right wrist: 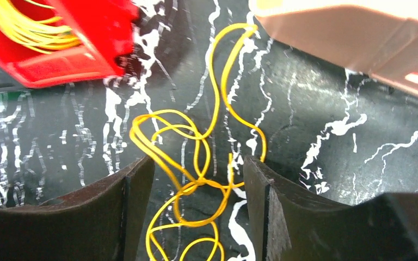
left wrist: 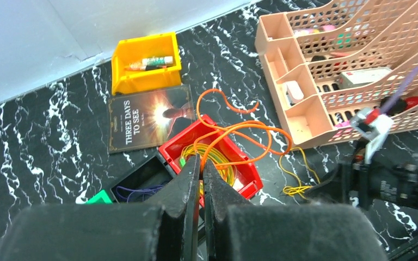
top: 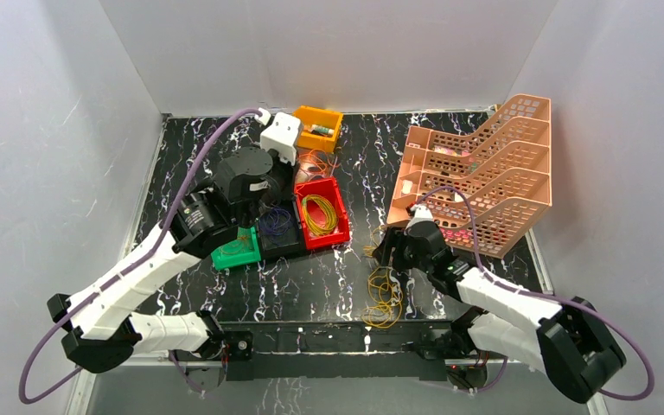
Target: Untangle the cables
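My left gripper point(left wrist: 201, 163) is shut on a thin orange cable point(left wrist: 239, 128), which loops up from the fingertips over the red bin point(left wrist: 250, 176). The red bin point(top: 335, 235) holds a coil of yellow cables point(top: 320, 214). A dark blue-purple cable point(left wrist: 136, 191) lies in the black bin point(top: 277, 222) beside it. A tangle of yellow cables point(right wrist: 196, 157) point(top: 383, 294) lies on the table in front of the right arm. My right gripper point(right wrist: 198, 168) is open and low over the tangle, with a finger on either side of the yellow loops.
A yellow-orange bin point(top: 318, 127) with small items stands at the back. A book point(left wrist: 149, 117) lies in front of it. A green bin point(top: 238, 251) adjoins the black one. A pink desk organiser point(top: 484, 173) fills the right side, close to the right wrist.
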Controlling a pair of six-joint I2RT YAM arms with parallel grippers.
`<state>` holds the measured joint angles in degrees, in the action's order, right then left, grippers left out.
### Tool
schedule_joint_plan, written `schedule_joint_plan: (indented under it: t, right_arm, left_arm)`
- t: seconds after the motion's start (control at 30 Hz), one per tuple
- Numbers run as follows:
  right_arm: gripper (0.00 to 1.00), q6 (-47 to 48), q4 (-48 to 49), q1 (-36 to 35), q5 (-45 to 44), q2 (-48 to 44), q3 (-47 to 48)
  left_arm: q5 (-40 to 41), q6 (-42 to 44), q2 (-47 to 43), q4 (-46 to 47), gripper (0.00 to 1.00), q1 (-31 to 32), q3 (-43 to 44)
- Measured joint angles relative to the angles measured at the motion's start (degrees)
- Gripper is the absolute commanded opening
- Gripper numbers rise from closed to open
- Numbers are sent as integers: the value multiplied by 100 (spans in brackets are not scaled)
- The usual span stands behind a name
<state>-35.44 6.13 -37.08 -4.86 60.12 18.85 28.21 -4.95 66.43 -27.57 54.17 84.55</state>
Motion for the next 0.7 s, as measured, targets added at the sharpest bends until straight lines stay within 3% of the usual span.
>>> schedule_joint_plan:
  t: [0.1, 0.33, 0.7]
  right_arm:
    - [73, 111, -24, 0, 76, -466, 0]
    - [77, 365, -72, 0, 96, -1314, 94]
    - [83, 444, -332, 0, -105, -1738, 216]
  left_arm:
    - [-195, -109, 0, -17, 0, -321, -155]
    - [-846, -501, 114, -304, 0, -2020, -428]
    - [-216, -1187, -79, -1215, 0, -2409, -1233]
